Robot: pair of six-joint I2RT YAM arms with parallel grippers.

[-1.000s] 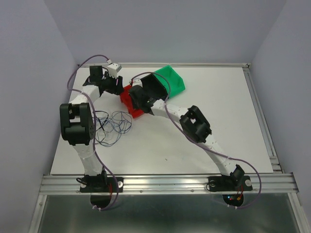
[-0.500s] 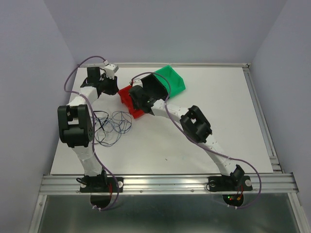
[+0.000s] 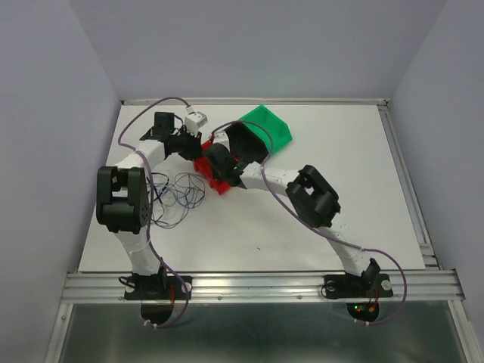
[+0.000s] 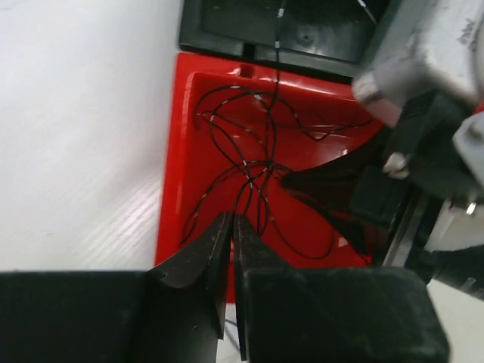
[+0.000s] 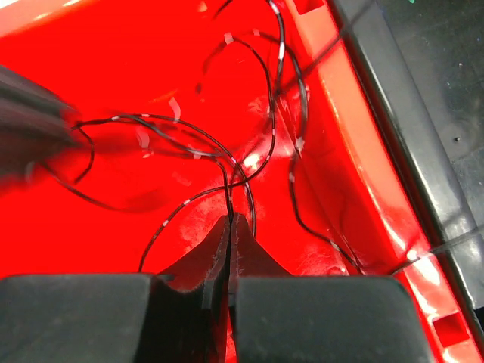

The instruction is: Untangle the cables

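Now, your right fingers [image 5: 193, 268] sit closed on the hair-thin, limp-looking black cable [image 5: 226, 189] in the red bin [image 5: 113, 68]; left fingers [image 4: 197, 261] closed too, hold unclear. Grip single strands.

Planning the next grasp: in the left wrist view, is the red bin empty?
No, a thin black cable lies in loose loops on the floor of the red bin.
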